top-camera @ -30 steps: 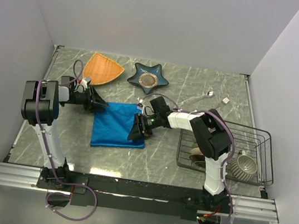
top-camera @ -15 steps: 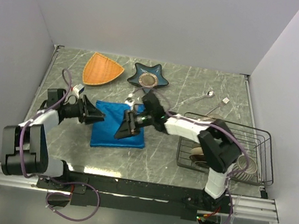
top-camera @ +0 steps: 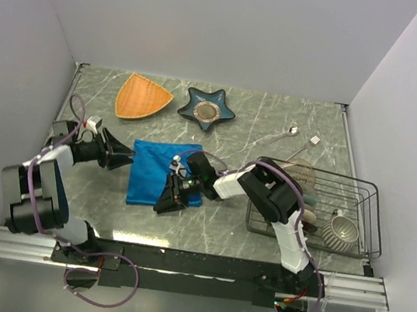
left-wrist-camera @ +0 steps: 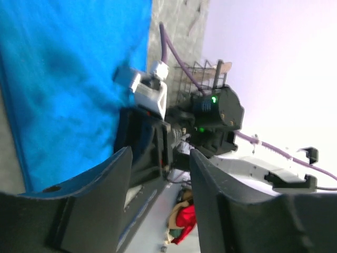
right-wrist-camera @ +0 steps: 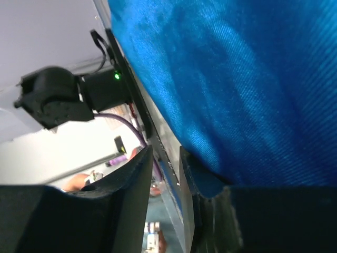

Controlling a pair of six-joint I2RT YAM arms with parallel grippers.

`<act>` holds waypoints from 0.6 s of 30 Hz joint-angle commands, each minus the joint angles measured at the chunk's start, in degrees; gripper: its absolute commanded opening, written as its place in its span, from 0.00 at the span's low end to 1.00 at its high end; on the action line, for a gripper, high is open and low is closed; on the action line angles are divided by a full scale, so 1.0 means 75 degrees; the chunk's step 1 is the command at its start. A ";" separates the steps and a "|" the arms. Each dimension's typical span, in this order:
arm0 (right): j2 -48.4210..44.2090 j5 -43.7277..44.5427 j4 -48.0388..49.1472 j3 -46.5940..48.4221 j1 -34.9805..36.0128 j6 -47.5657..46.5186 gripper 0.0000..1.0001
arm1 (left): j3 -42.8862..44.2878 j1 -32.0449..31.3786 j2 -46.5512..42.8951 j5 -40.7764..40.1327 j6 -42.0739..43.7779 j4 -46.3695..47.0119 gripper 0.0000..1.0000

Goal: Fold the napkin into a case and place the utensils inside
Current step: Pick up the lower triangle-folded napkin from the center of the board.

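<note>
Two claws flank the napkin [top-camera: 153, 170], which lies spread flat on the table [top-camera: 221, 228] and is not yet folded into a case. The left claw [top-camera: 128, 157] hovers released at the cloth's left hem, jaws apart with nothing between them. The right claw [top-camera: 161, 204] sits low at the middle of the near edge, jaws nearly together. A slit of background shows between them and no cloth is seen pinched there, though the hem lies against one finger. The spoon [top-camera: 292, 129] and fork [top-camera: 314, 140] lie well beyond the right claw, out to its far right and apart from the napkin. The cloth looks thin, limp and slightly glossy. It should be light to lift but likely to sag and slip from a shallow pinch. The surest hold looks to be deep on a corner or hem.
</note>
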 commanded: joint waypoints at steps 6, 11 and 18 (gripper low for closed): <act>-0.1594 -0.0452 -0.1467 0.1250 -0.0255 -0.0906 0.44 | 0.3681 0.0007 0.2178 -0.1456 0.3511 -0.2070 0.58; -0.1936 0.0086 -0.3777 0.1730 -0.1064 -0.2876 0.45 | 0.5471 -0.0227 0.3898 -0.2045 0.4566 -0.2832 0.56; -0.1316 0.0485 -0.4424 0.2095 -0.1147 -0.3650 0.44 | 0.6543 -0.0789 0.5074 -0.2198 0.5366 -0.3537 0.54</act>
